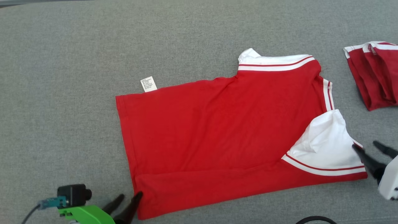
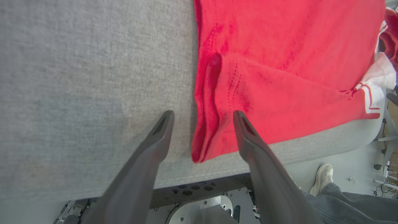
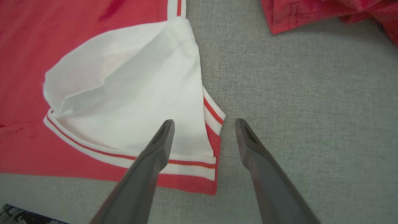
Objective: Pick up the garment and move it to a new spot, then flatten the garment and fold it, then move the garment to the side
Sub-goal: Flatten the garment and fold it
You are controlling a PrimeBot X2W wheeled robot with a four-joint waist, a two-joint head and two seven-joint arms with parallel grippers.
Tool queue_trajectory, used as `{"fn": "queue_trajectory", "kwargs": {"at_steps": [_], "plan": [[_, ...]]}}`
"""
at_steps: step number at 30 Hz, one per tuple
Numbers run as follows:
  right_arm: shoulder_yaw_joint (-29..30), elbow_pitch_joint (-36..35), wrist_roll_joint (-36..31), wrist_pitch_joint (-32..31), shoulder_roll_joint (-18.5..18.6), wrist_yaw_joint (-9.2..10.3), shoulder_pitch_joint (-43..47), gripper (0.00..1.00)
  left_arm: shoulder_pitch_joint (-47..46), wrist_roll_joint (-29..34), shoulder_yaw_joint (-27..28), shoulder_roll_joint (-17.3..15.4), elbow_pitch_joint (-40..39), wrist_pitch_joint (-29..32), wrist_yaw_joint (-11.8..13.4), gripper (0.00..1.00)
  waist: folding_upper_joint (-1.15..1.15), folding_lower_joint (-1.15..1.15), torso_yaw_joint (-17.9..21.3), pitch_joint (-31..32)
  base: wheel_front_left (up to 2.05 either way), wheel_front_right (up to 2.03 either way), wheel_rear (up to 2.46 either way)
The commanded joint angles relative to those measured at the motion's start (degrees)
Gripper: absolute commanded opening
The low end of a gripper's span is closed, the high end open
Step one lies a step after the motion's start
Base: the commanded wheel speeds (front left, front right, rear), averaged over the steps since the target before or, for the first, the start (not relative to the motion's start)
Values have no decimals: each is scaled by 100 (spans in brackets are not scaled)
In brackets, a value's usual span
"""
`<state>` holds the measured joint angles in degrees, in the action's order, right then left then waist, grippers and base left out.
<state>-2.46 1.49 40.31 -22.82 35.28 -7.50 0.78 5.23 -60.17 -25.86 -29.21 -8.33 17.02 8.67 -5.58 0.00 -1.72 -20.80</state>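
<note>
The garment [image 1: 217, 130] is a red polo shirt with a white striped collar and a white sleeve. It lies spread on the grey padded table [image 1: 77, 62] with its near edge folded over. My left gripper [image 1: 130, 195] stands open at the garment's near left corner. In the left wrist view the left gripper [image 2: 202, 113] straddles the folded hem of the garment [image 2: 279, 62] and holds nothing. My right gripper [image 1: 364, 145] is open beside the white sleeve. In the right wrist view the right gripper [image 3: 204, 122] hovers over the striped cuff corner of the garment [image 3: 124, 77].
A second red garment [image 1: 373, 74] lies bunched at the far right; it is also in the right wrist view [image 3: 311, 12]. The table's near edge [image 2: 217, 174] runs just below my left fingers. A person's shoe [image 2: 323, 177] and trouser leg stand beyond that edge.
</note>
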Motion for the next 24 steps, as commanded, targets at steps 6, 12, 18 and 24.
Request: {"fn": "queue_trajectory", "kwargs": {"at_steps": [6,12,18,24], "plan": [[590,-341,135,-216,209,3,-1014,100,-930,112,340,-242,-172,191,99,100,0,0,-178,-379,0,0,0],[389,362,-219,-829,-221,2,-2943,100,-2741,235,186,177,965,610,34,100,0,0,-432,-915,0,0,0],[-205,1307,-676,-1214,-618,3,-4219,100,-3798,411,-203,631,2189,803,-295,100,0,0,-629,-1201,0,0,0],[-755,1737,-544,-1523,-509,3,-4547,100,-4111,348,-319,862,2968,755,-598,100,0,0,-731,-1192,0,0,0]]}}
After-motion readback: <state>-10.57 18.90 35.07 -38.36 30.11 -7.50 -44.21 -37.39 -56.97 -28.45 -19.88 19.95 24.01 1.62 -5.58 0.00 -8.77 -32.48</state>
